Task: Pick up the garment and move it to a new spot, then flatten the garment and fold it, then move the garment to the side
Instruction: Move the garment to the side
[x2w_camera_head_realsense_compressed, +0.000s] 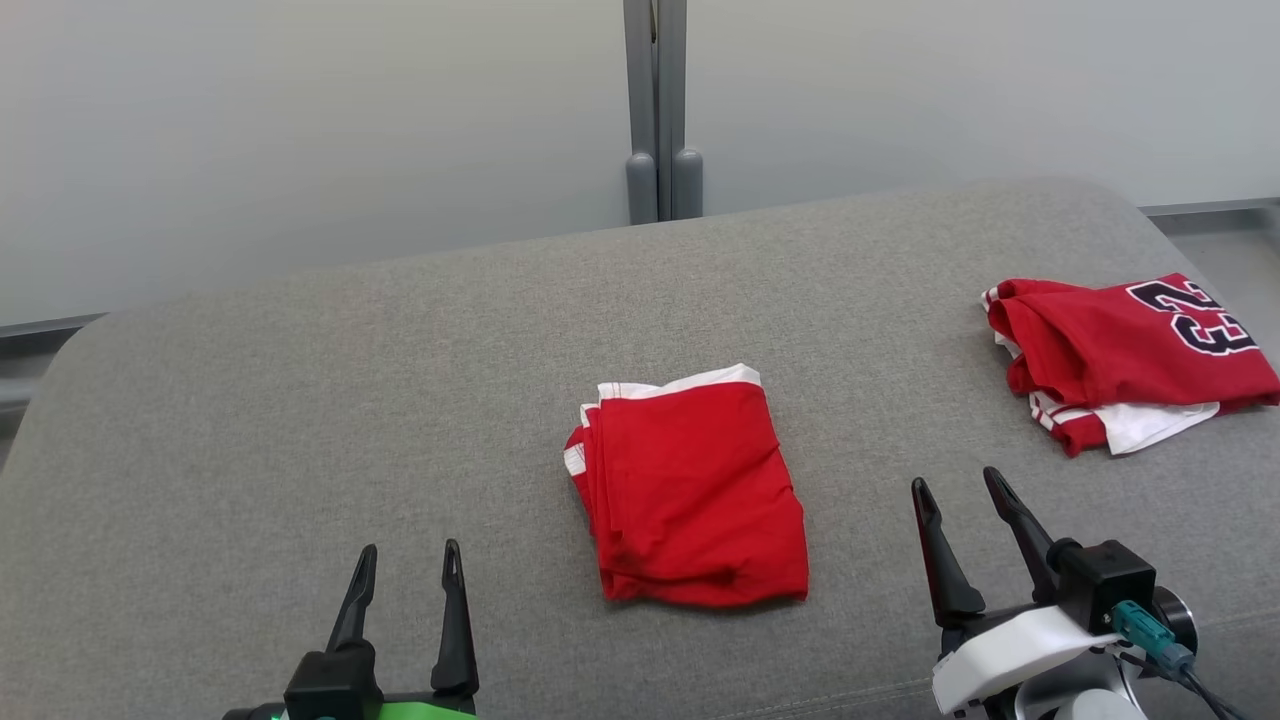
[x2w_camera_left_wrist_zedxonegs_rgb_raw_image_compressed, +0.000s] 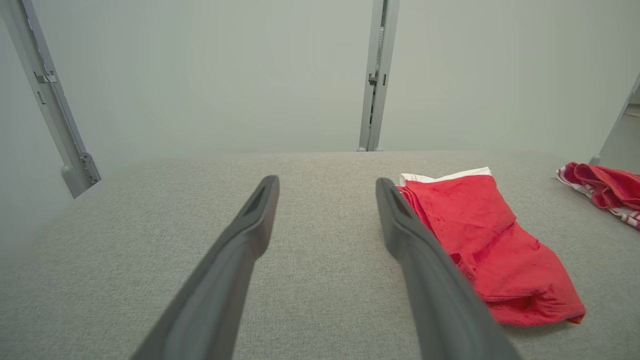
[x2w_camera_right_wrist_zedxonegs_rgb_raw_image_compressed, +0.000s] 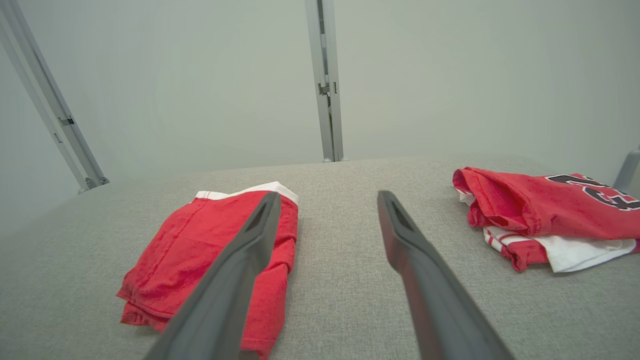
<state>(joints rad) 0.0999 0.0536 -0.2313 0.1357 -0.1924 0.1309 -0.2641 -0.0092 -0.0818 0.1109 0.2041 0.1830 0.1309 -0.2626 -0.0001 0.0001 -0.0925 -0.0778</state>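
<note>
- The garment (x2w_camera_head_realsense_compressed: 690, 490) is bright red cloth, folded into a compact, roughly rectangular packet.
- It lies flat near the middle of the grey fabric surface (x2w_camera_head_realsense_compressed: 300, 400), its longer side running away from the robot.
- A white band (x2w_camera_head_realsense_compressed: 680, 383) edges its far end, and a bit of white peeks out on the left side.
- Stacked fold layers show along the left side; the near edge is slightly rumpled.
- It may be a pair of shorts, but the folding hides the cut.
</note>
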